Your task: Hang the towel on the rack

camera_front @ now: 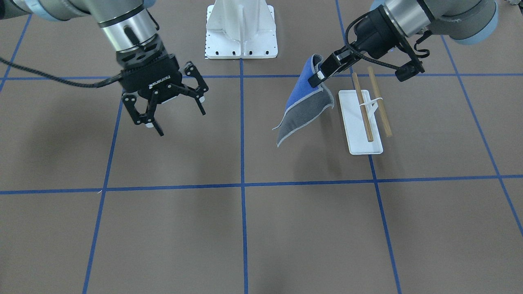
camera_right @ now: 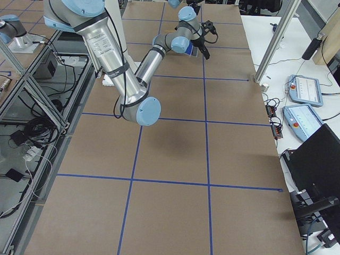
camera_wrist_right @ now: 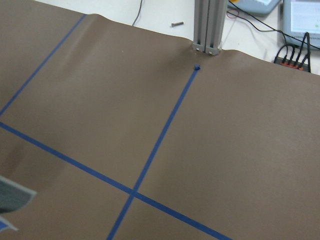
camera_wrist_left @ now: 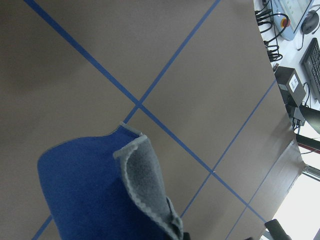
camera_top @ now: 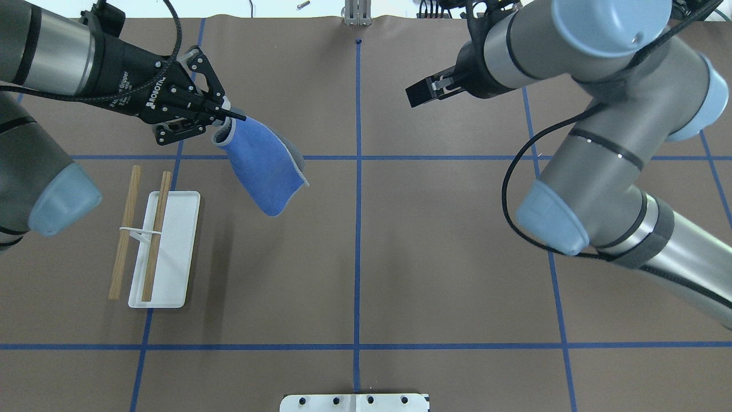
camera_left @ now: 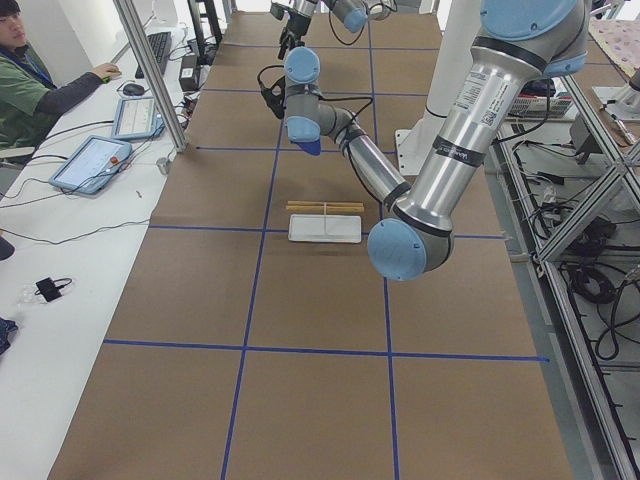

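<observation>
The towel (camera_front: 304, 108), blue on one side and grey on the other, hangs from my left gripper (camera_front: 318, 76), which is shut on its top edge. It also shows in the overhead view (camera_top: 264, 166) and the left wrist view (camera_wrist_left: 95, 192). The towel hangs in the air beside the rack, apart from it. The rack has a flat white base (camera_front: 357, 141) and two wooden dowels (camera_front: 380, 104); in the overhead view its base (camera_top: 177, 252) lies nearer the robot than my left gripper (camera_top: 227, 117). My right gripper (camera_front: 181, 122) is open and empty, well away from both.
A big white bolted pedestal (camera_front: 241, 32) stands at the robot's side of the table, between the arms. Blue tape lines (camera_top: 357, 229) divide the brown table. An aluminium post (camera_wrist_right: 207, 25) stands at the far edge. An operator (camera_left: 30, 85) sits beyond the table.
</observation>
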`<state>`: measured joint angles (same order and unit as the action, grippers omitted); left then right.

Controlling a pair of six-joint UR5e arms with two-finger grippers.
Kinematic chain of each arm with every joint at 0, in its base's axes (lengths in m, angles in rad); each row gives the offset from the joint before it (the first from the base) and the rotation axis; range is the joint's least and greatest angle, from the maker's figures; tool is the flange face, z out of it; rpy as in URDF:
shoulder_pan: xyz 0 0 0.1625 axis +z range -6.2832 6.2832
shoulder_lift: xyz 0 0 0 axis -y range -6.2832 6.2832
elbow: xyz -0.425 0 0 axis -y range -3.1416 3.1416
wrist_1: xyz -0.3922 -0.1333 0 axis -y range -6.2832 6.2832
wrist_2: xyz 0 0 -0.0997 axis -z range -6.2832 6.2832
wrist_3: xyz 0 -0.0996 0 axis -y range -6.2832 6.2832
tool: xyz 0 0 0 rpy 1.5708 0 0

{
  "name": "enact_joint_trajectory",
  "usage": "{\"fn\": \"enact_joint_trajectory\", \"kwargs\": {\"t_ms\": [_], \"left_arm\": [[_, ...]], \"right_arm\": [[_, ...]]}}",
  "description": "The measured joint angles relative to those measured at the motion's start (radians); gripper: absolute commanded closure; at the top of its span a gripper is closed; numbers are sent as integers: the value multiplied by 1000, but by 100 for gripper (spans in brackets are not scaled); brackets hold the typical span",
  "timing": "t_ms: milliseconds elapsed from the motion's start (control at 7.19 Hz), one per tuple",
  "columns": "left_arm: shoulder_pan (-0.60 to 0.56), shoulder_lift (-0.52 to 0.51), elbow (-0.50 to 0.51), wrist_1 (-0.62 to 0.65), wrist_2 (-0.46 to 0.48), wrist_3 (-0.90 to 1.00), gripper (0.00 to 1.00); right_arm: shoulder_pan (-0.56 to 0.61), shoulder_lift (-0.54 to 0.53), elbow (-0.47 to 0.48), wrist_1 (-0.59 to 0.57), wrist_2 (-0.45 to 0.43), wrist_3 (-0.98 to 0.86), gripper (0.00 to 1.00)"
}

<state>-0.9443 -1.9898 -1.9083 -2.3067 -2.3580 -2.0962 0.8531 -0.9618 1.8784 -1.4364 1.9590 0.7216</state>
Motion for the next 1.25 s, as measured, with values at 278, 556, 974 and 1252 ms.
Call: {"fn": "enact_joint_trajectory", "kwargs": {"t_ms": [278,556,974,1252], "left_arm": [[-24,80,-12,1,-9,117,100],[-43,166,-15,1,-9,259,100],[-67,304,-15,-4,-9,479,100],[-76,390,-1,-32,-9,592,100]], "right_arm": [[126,-9,-96,-57,148,-7,0],[210,-34,-161,-115,218,-43,0],[290,-124,-202,-164,240,-296,0],[305,-153,-216,-166,233,-357,0]]}}
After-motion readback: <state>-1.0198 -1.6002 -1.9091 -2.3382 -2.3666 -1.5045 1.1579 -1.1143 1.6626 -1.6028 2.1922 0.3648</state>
